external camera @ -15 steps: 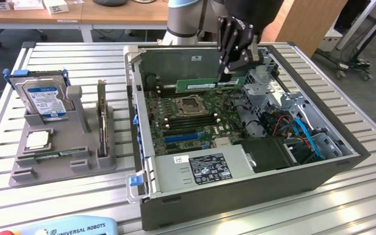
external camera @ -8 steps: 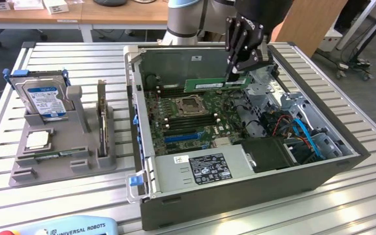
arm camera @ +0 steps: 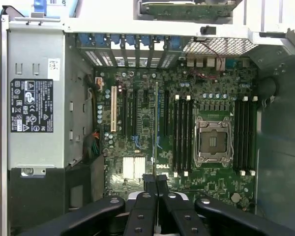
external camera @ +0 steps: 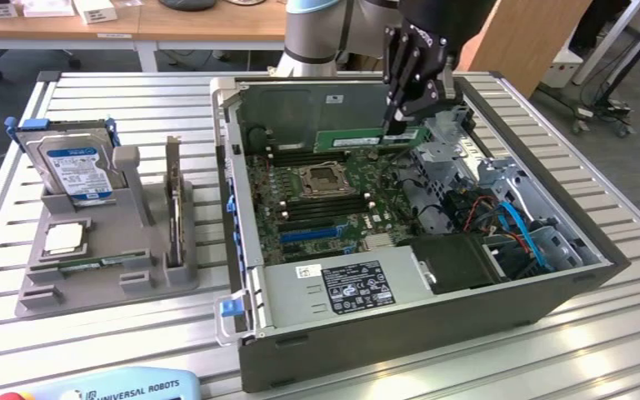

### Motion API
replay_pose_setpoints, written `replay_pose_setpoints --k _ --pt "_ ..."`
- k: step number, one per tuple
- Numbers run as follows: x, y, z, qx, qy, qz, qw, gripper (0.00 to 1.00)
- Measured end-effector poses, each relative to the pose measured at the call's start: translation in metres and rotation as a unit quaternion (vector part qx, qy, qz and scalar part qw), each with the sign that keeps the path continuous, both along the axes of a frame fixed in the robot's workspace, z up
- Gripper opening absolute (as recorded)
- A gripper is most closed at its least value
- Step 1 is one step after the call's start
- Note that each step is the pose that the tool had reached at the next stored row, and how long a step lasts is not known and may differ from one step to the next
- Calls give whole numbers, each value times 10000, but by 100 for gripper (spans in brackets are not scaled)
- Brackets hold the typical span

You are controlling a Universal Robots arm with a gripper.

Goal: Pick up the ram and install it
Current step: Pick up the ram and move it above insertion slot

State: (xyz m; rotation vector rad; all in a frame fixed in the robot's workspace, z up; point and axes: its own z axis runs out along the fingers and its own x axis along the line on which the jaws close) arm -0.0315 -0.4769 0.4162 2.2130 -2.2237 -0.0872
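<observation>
Exterior view: the black gripper [external camera: 396, 129] reaches down into an open computer case [external camera: 409, 333] that lies on its side on a slatted table [external camera: 131, 108]. Its fingers are closed on the ram [external camera: 353, 139]. The thin green stick is gripped a little off its middle and held level over the far side of the motherboard [external camera: 297, 208], at about one o'clock from the processor socket [external camera: 322, 178]. Whether its lower edge touches a slot I cannot tell. At six o'clock from the socket sits the silver power supply [external camera: 342, 287], whose black-and-white label is too fine to read. Blue cables [external camera: 517, 221] curl at about four o'clock from the socket. At nine o'clock from the case, well apart from it, a grey holder [external camera: 97, 283] carries a hard drive [external camera: 73, 167] standing on edge. The drive's blue label cannot be read. An upright expansion card [external camera: 172, 196] stands in the holder just beside the drive. At seven o'clock in this view, a pale blue teach pendant [external camera: 120, 387] reads "UNIVERSAL ROBOTS". In the wrist view the gripper [arm camera: 155, 181] shows its fingertips pressed together on a thin edge-on strip, above the board. White "DELL" lettering [arm camera: 161, 168] is printed on the board just beside the fingertips. The long dark memory slots [arm camera: 182, 135] lie near the socket, and the power supply [arm camera: 39, 98] again shows its unreadable label.
</observation>
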Motion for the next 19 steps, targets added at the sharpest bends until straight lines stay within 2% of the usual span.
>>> replay_pose_setpoints --k 3,14,16,19 --pt "0 77 -3 1 0 0 10000 12" --pt "0 445 -13 1 0 0 10000 12" --pt "0 482 -13 0 0 0 10000 12" --pt "0 507 -13 0 0 0 10000 12"
